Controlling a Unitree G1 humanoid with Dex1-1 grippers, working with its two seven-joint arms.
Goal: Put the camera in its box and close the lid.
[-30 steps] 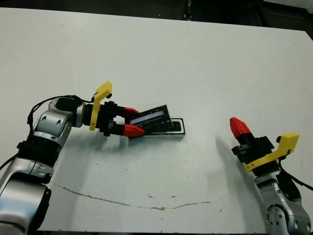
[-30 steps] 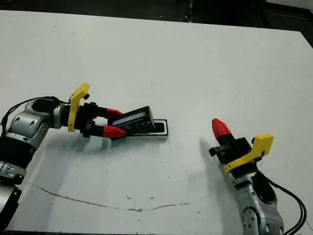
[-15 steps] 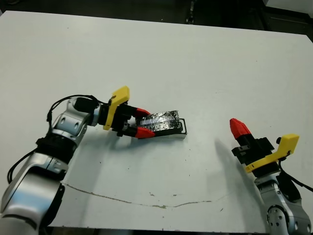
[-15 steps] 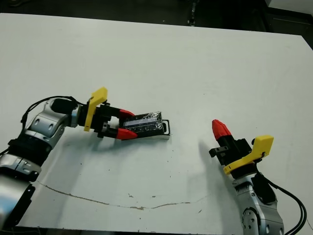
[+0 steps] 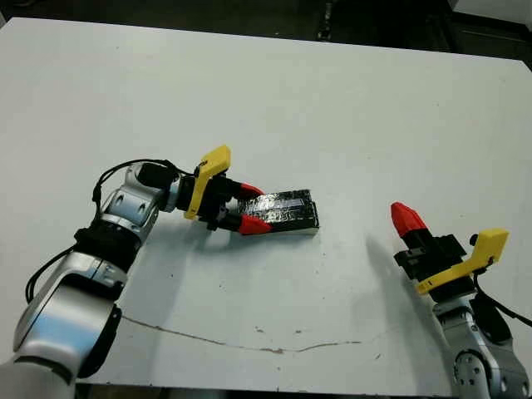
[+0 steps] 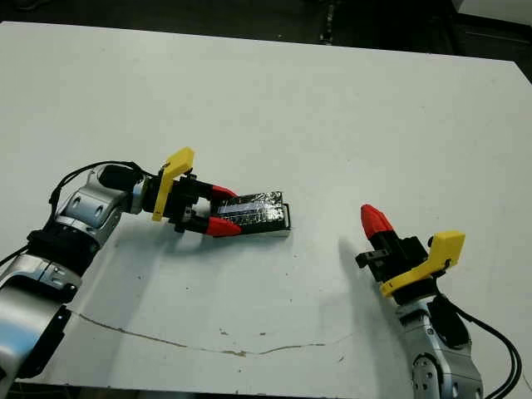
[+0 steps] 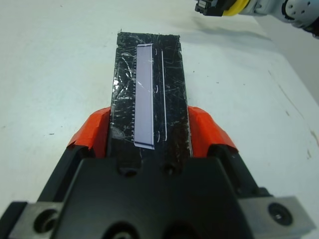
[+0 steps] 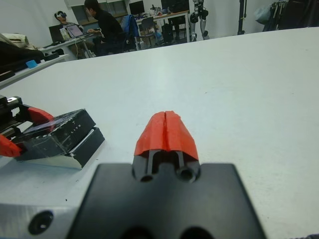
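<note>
The lid, black with silvery speckles and a pale stripe, lies over the box toward the middle of the worktop, well in from every edge and somewhat nearer the front edge than the far one; the right wrist view shows it not yet seated, its free end raised and a wedge of gap open above the white tray. The camera cannot be seen, presumably inside under the lid; I cannot confirm that.

The left gripper has its jaws closed on the lid's two long sides at the near end, one red fingertip on each edge; the right gripper stands apart toward the worktop's right front corner, jaws pressed together on nothing.

By the look of it the lid is light, thin and stiff, so it should neither sag nor flex when held at one end; its glossy surface may be slippery, and a grip on the narrow side edges gives little purchase; the box looks light enough to slide on the smooth worktop if pushed sideways. The long edges seem the right hold; a level, downward press would likely seat it, and a skewed lid could jam on the rim.
</note>
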